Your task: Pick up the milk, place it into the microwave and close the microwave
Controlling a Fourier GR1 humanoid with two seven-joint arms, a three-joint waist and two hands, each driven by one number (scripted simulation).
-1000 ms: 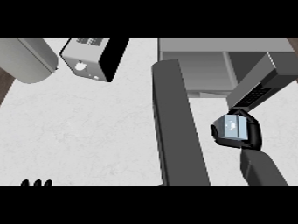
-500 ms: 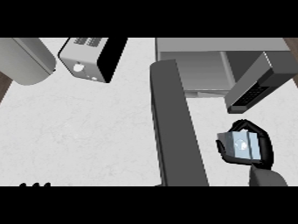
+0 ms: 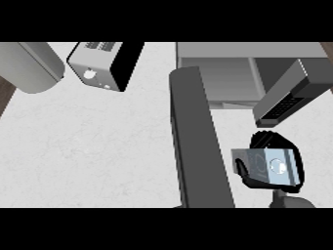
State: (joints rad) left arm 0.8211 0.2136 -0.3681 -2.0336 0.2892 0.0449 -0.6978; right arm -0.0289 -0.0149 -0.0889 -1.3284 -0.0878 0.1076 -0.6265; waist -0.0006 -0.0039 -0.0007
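Note:
My right hand (image 3: 273, 142) holds the milk (image 3: 266, 166), a small grey-and-white carton, with black fingers curled round its top, right side and bottom. Carton and hand hover over the counter at the lower right, just in front of the microwave (image 3: 259, 73). The microwave stands at the upper right with its inside open toward me. Its door (image 3: 197, 141) is swung wide and runs as a long dark grey slab down the middle of the view, just left of the carton. My left hand does not show.
A toaster (image 3: 100, 66) stands at the upper left of the white counter (image 3: 82, 146). A large grey rounded object (image 3: 25, 66) lies at the far left edge. The microwave's dark control panel (image 3: 291, 93) juts out above my hand.
My right hand has carried the milk downward and slightly right, away from the microwave's opening. The left fingertips that showed at the lower left edge are gone from view.

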